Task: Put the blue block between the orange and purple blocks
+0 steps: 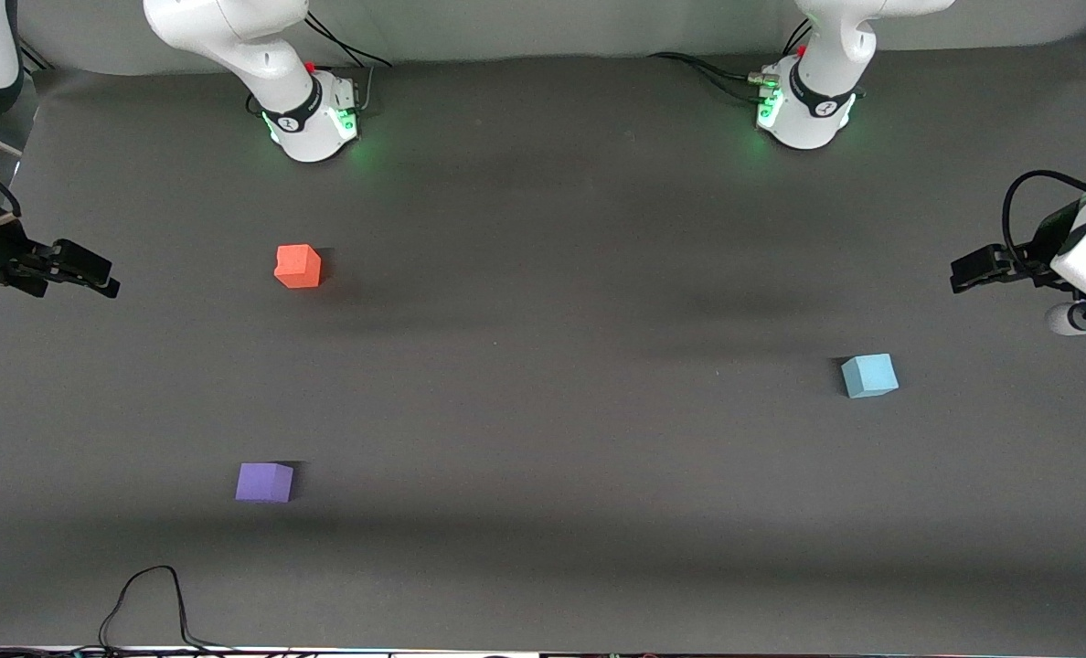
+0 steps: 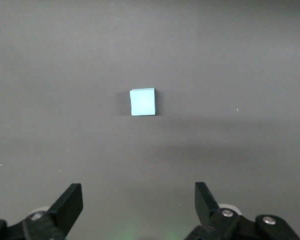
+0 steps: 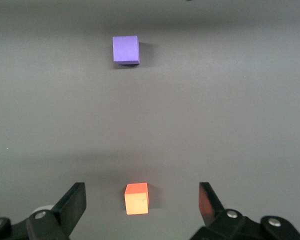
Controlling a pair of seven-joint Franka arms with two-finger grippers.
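Grey cloth covers the table [image 1: 543,411]: the small sky-blue matte cube [image 1: 869,376] sits toward the left arm's end, well apart from the orange-red matte cube [image 1: 298,266] and the violet matte cube [image 1: 264,482], which lies nearer the camera. Left wrist view: left gripper [image 2: 138,202] spread wide, blue cube [image 2: 142,101] untouched. Right wrist view: right gripper [image 3: 142,202] wide, hanging high up, short of the orange cube [image 3: 136,198].

Even, fairly dim light falls on the matte dark worktop [image 1: 543,411] with no glare. Soft broad shadow bands cross it, and each cube casts a short dark shadow: the orange block [image 1: 298,266], purple block [image 1: 264,482] and blue block [image 1: 868,376]. Green lamp glow spills around both arm bases. Wrist views look slightly soft, perhaps a little grainy.
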